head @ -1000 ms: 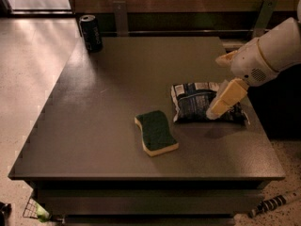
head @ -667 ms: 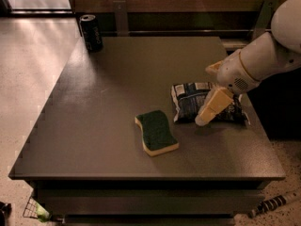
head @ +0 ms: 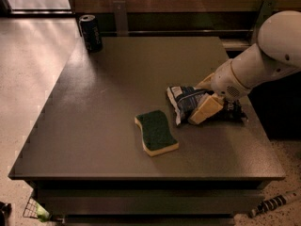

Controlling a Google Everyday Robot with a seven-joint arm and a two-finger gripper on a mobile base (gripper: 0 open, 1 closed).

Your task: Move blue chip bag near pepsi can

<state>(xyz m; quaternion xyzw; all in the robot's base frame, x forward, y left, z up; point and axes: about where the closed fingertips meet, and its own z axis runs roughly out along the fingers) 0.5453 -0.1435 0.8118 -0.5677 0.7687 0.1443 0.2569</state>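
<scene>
Straddling the blue chip bag on the table, the gripper, fingers apart; pepsi can at the far corner

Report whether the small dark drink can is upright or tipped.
Upright: the can stands rim-up on the dark table. The gripper is at the blue foil bag.
</scene>
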